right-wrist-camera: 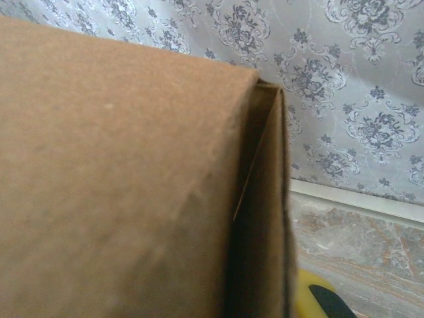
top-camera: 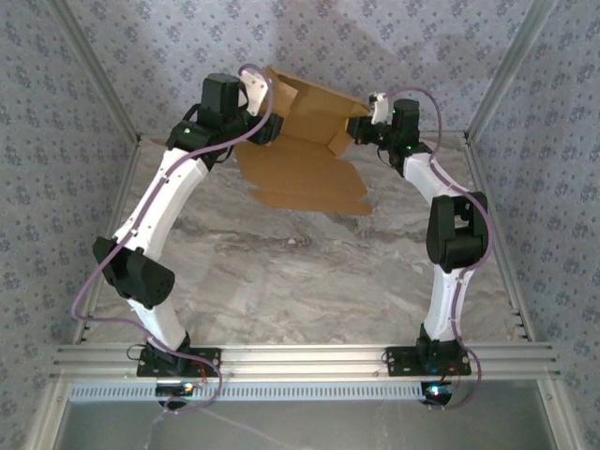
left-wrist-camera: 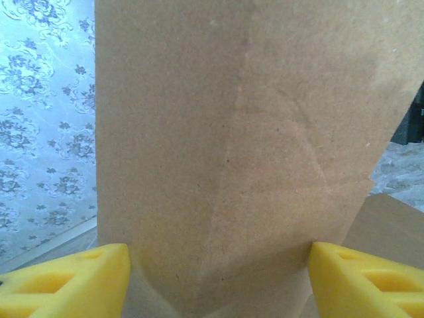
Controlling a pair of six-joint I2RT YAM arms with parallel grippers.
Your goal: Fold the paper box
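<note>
The paper box (top-camera: 305,159) is half raised between your two grippers. Its upper panels stand up at gripper height, and a flat panel with notched tabs hangs above the marbled table (top-camera: 309,281) just below and on the near side of them. It is plain tan cardboard, unprinted, matte and slightly fibrous, with straight creases and thin raw edges.

Your left gripper (top-camera: 265,101) has its yellow fingers (left-wrist-camera: 93,275) spread wide. A creased panel fills the gap between them and touches both inner tips.

Your right gripper (top-camera: 361,127) is closed tight on the box's thin side wall. From its wrist you see a broad smooth face to its left, an upright corner fold directly ahead, and one yellow finger (right-wrist-camera: 318,295) just right of the wall.
</note>
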